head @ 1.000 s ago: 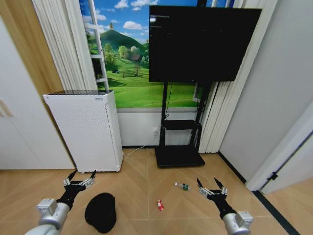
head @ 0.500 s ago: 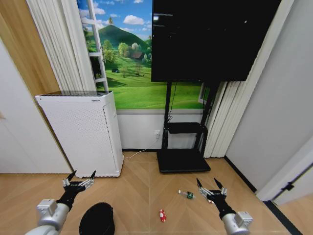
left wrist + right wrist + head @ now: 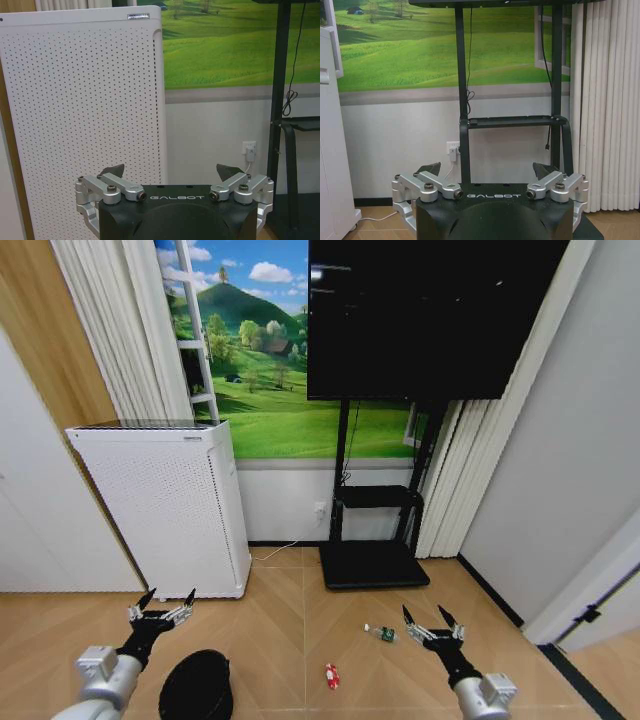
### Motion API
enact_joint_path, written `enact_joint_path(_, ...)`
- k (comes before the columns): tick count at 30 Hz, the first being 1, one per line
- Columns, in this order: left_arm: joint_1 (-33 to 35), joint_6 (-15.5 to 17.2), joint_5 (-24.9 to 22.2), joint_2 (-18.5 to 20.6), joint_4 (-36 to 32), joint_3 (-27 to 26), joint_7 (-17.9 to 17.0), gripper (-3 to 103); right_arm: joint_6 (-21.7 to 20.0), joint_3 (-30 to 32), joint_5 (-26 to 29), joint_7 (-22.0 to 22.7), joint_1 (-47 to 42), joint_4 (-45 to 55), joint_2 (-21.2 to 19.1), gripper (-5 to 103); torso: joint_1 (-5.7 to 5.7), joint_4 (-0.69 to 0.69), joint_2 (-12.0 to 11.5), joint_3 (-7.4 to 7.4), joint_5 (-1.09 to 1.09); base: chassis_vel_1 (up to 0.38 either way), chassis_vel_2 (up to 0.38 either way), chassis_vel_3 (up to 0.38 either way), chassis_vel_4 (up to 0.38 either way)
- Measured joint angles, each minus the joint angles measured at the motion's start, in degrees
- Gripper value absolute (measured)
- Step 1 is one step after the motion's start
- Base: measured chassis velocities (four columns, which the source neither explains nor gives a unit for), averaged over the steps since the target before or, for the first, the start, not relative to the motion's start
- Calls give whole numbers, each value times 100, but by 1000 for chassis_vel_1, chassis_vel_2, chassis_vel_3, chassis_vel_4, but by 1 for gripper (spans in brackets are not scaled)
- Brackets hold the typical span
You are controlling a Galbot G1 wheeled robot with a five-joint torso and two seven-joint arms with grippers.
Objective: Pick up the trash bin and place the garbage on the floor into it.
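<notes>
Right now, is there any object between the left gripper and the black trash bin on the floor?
Nothing visible stands between them. The left gripper, open, hovers well higher than the trash bin, with only bare wooden floor around. The white perforated appliance stands farther back, by the wall, out of that path.

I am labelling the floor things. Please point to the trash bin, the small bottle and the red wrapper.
trash bin (image 3: 196, 687), head view, dark round top.
small bottle (image 3: 377, 632), head view, its middle.
red wrapper (image 3: 331, 675), head view, its middle.
</notes>
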Motion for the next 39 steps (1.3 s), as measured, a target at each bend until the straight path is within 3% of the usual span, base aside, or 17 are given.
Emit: enact_joint_path(39, 22, -125, 23, -74, 186, 27, 110, 100, 57, -19, -33, -6, -8, -55, 56, 100, -397, 0, -987, -589, 0, 0, 0, 0, 0)
